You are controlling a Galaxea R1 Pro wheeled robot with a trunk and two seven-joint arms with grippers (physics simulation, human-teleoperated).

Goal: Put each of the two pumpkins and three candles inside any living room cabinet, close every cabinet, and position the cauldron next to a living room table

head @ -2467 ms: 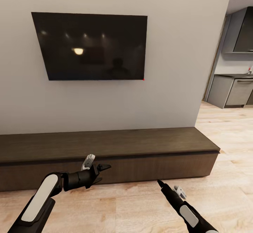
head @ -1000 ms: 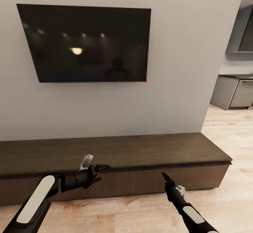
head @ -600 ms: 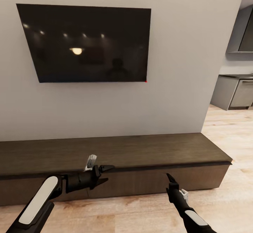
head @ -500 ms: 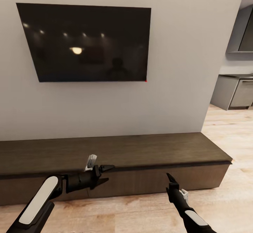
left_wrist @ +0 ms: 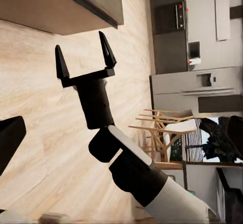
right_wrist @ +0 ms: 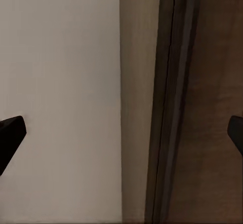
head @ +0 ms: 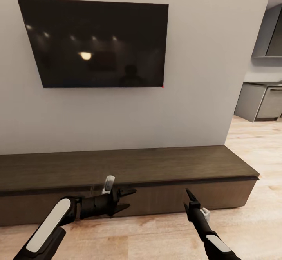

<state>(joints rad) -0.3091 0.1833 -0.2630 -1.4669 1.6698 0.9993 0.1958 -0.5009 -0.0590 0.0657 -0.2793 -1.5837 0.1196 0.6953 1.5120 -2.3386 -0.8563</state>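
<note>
Cabinet (head: 129,168) dead ahead under TV (head: 96,42), all fronts flush. Left gripper (head: 124,199) spread, empty, pointing sideways along cabinet front. Right gripper (left_wrist: 85,57) spread too, empty, near front. Imo hook fingertip into seam, pull straight back.

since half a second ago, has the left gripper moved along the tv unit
Yes. The left gripper has shifted rightward along the TV unit front, toward the right gripper; the wall TV barely changed.

The long dark-brown TV cabinet (head: 129,166) stands on the pale wood-plank floor (head: 250,220) against the grey wall, running from the left across to the right. Its flat fronts sit flush and its top is bare wood.
</note>
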